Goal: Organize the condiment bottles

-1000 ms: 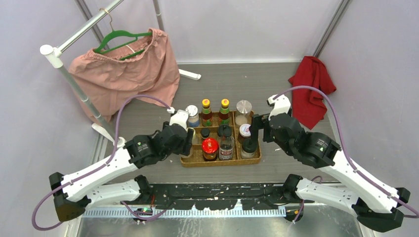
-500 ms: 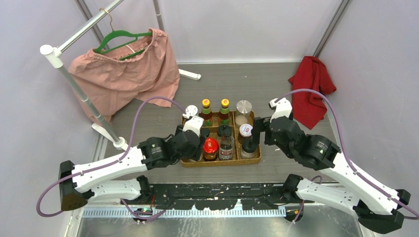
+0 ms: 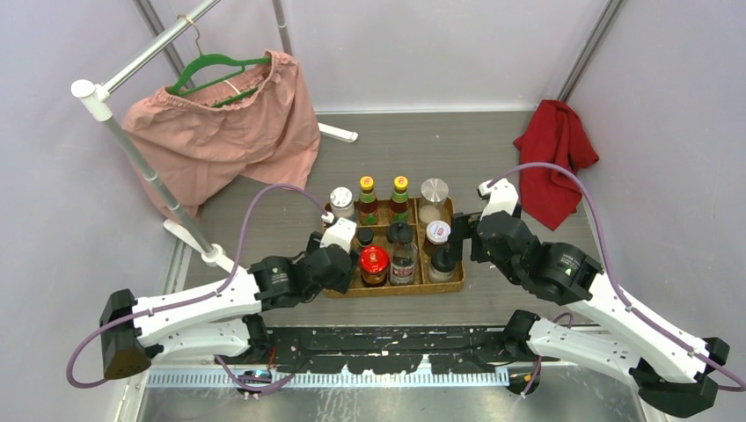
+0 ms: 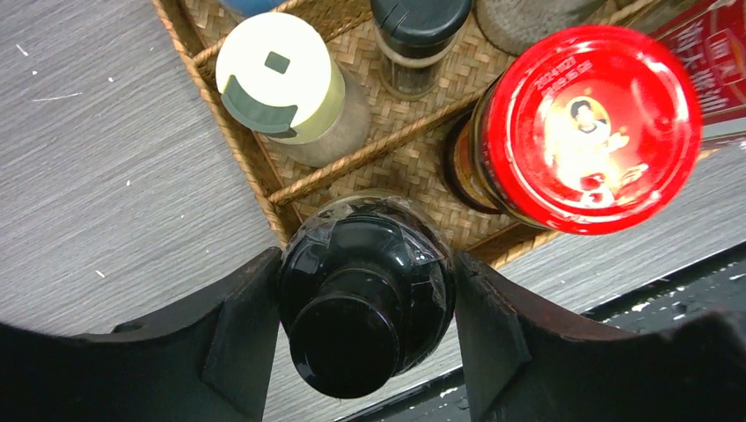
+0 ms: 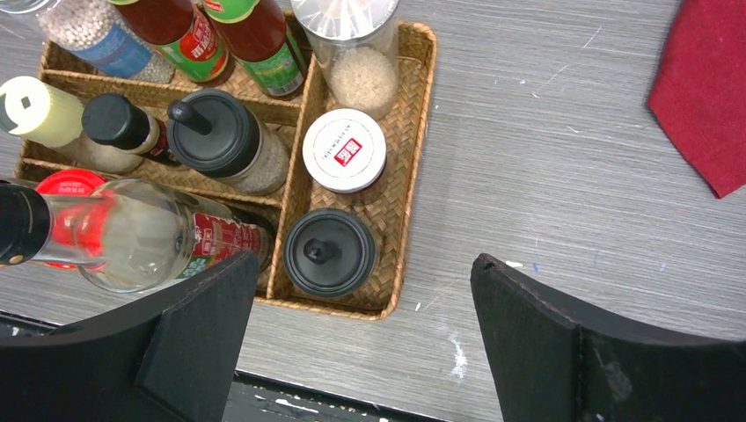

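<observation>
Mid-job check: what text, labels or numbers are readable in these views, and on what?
Nothing reads outright.
Red lid: characters ringing a portrait, blurred.
White lid: red mark, too small.
Clear bottle: red label, white print, too small.
Back-row sauce bottles: green and red labels, unreadable.
Black-capped bottle, held by the left gripper: no print showing.

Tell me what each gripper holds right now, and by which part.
The left gripper clamps the dark black-capped bottle by its wide body, below the neck, a finger on each side. The right gripper is open and holds nothing.
</observation>
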